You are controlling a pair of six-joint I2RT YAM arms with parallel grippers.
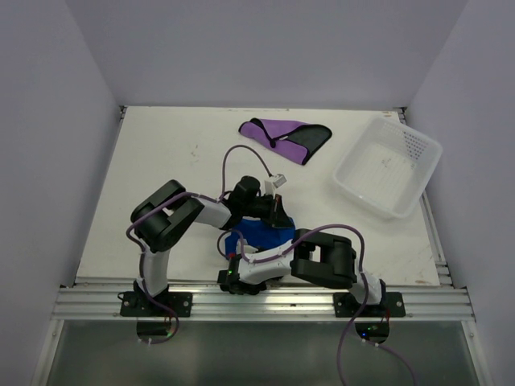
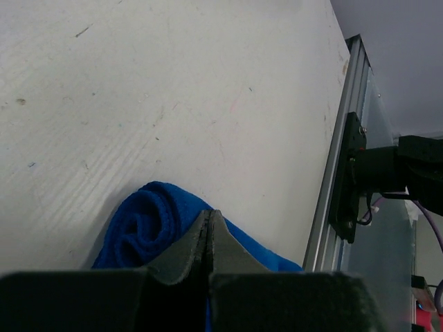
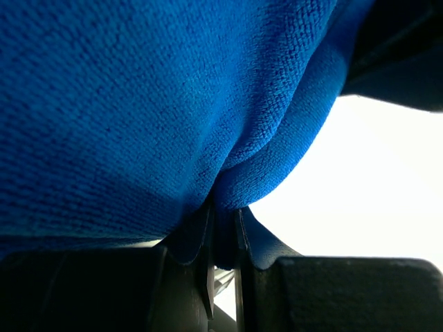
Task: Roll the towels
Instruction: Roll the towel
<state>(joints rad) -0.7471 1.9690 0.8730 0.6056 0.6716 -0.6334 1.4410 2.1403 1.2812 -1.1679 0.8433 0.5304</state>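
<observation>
The bright blue towel (image 1: 261,234) lies bunched near the table's front edge, between the two arms. In the left wrist view it shows as a rolled spiral end (image 2: 145,228). My left gripper (image 2: 210,216) is shut with its tips just over the roll, and no cloth shows between the jaws; from above it sits at the towel's far side (image 1: 278,214). My right gripper (image 3: 223,209) is shut on a fold of the blue towel (image 3: 138,104), at the towel's near left corner (image 1: 235,259). The purple towel (image 1: 286,135) with its black section lies flat at the back of the table.
A white perforated basket (image 1: 388,165) stands at the back right. An aluminium rail (image 1: 257,301) runs along the near edge, also visible in the left wrist view (image 2: 332,173). Purple cables loop over both arms.
</observation>
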